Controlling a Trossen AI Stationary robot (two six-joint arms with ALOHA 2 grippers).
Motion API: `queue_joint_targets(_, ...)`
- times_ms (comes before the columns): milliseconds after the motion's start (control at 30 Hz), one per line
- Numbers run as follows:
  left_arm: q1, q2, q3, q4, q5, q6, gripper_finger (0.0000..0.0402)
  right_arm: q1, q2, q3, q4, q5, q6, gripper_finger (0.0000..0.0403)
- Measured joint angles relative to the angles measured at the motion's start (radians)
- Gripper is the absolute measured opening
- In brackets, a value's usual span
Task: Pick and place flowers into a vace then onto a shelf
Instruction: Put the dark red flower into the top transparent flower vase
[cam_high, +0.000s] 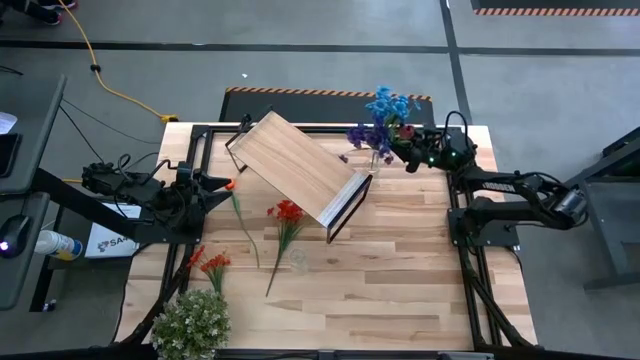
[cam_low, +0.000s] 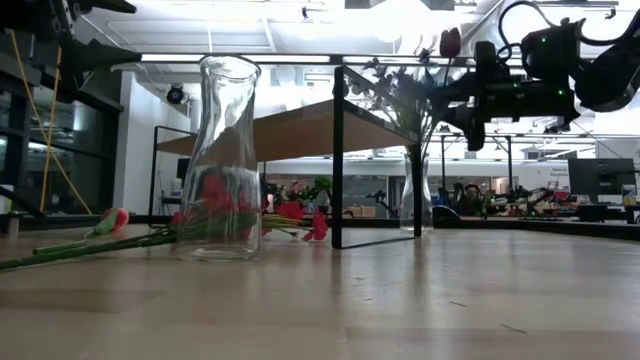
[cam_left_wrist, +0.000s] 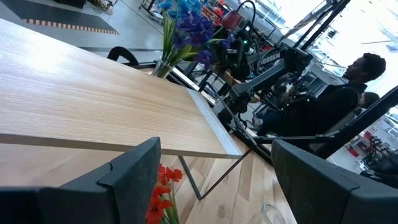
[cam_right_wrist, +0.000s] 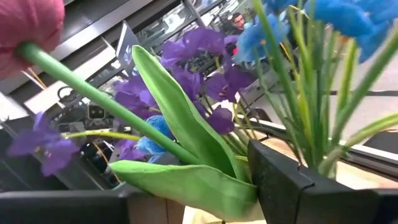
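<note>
The job is partly done. A vase (cam_high: 384, 158) near the far right corner of the desk (cam_high: 400, 280) already has blue and purple flowers (cam_high: 381, 118) in it. The right claw (cam_high: 408, 148) is right beside that vase, partly open by the stem of a dark red flower (cam_right_wrist: 28, 23). Red flowers (cam_high: 288, 214) and orange flowers (cam_high: 208, 262) lie flat on the desk, near an empty glass vase (cam_low: 222, 160). So more flowers must go in. The shelf (cam_high: 298, 170) stands in the middle at the far side with nothing on top. The left claw (cam_left_wrist: 214, 180) waits open by the left edge.
</note>
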Motion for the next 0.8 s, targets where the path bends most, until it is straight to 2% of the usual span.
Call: queue_joint_targets(800, 0.000, 0.000, 0.000, 0.009, -0.006, -0.002, 0.0337, -0.018, 0.000, 0.000, 0.100, 0.002, 0.082, 0.0151)
